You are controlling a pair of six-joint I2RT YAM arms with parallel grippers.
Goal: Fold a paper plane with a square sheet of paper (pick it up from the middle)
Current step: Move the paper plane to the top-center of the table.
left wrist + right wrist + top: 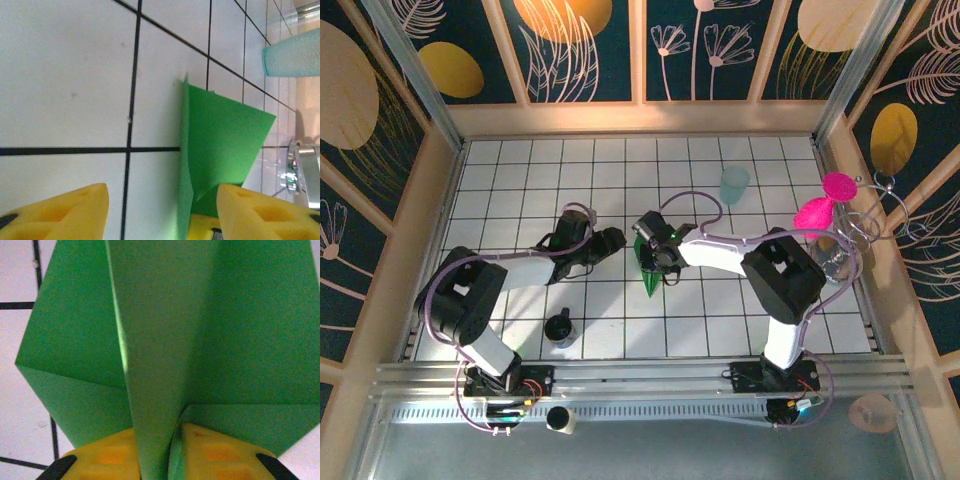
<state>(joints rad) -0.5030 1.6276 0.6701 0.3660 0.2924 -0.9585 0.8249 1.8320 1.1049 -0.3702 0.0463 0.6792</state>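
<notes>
The right gripper (159, 442) was closing on the paper plane (215, 325) at its centre fold while the left gripper (162, 207) stood wide (gripping nothing), so pressing squarely along the crease looked wisest.

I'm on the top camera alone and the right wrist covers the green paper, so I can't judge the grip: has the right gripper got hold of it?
Observer: Not yet. In the right wrist view the right gripper is closing on a standing middle fold of the green paper between its yellow pads.
Operator: And the other side?
Observer: The left gripper has its jaws wide apart and grips nothing. The paper stands close by one finger, and I can't tell whether they touch.
</notes>
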